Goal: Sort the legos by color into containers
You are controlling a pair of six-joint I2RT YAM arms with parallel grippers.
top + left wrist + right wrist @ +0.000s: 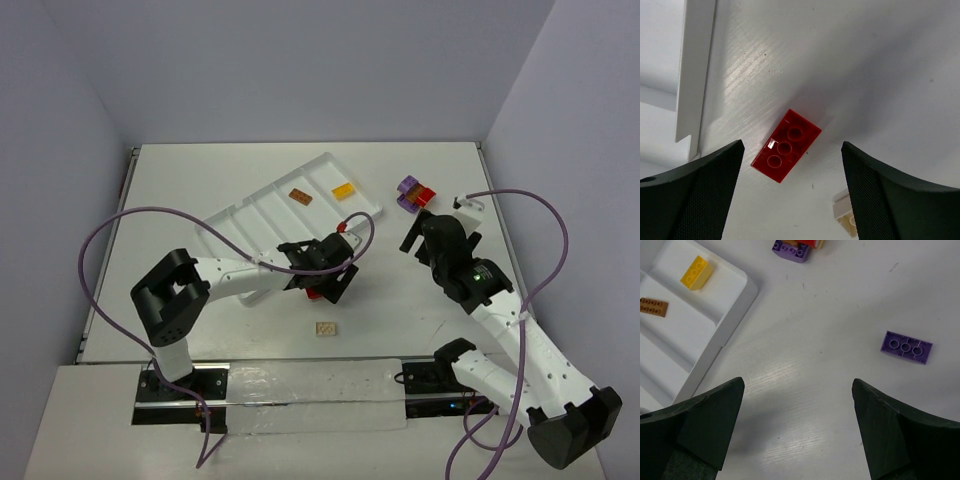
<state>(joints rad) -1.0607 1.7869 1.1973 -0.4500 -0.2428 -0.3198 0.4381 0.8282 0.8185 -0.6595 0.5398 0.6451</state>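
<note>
A red brick (786, 145) lies underside up on the table between the open fingers of my left gripper (792, 148), which hovers above it; from above, the left gripper (325, 283) covers most of the red brick (314, 294). A tan brick (325, 327) lies just in front and also shows in the left wrist view (845, 215). The white tray (262, 215) holds a brown-orange brick (300, 197) and a yellow brick (343, 191) in separate compartments. My right gripper (797, 382) is open and empty over bare table, with a purple brick (906, 346) to its right.
A cluster of purple and red bricks (415, 195) lies right of the tray, its purple part (790, 249) at the top of the right wrist view. The tray's corner (690, 100) is left of the left gripper. A clear strip (310, 395) lies along the near edge.
</note>
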